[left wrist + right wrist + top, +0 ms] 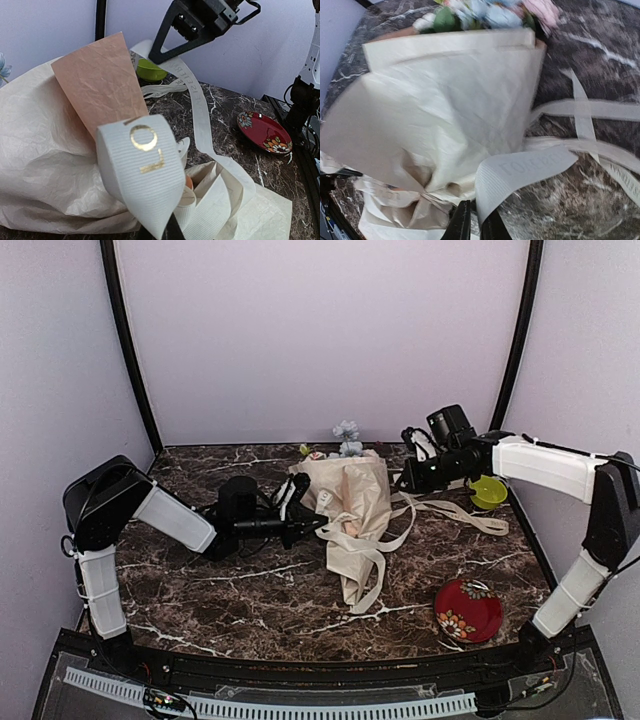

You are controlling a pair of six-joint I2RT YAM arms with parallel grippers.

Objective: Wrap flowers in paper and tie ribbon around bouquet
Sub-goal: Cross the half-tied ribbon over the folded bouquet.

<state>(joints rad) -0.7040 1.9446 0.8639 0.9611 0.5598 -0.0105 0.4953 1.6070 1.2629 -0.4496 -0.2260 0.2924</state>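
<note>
The bouquet (352,502) lies on its side in the middle of the dark marble tabletop (200,590), between the two arms. The flowers (346,439) show at its wide end, toward the back wall. The paper (445,110) is folded around them as a cream cone, and in the left wrist view one corner of it stands up and shows the peach side. The left gripper (305,508) is at the left side of the bouquet, close to the paper. Its jaws are closed together on the ribbon (142,170), which folds over the fingertips as a wide white band with gold letters on it. From there a long stretch of the ribbon climbs across to the right gripper (404,480), which hangs a little above the tabletop at the right side of the bouquet. The jaws of this one are pressed almost together too, and the right wrist view shows a lettered piece of ribbon going in between the two dark fingers, just beside the gathered narrow part of the cone. More ribbon lies in loose loops on the tabletop to the right of the bouquet and across its near end. A green bowl (487,490) stands near the right wall, just beside the right arm. A red plate (468,610) with a flower pattern lies at the near right, well apart from the bouquet.
</note>
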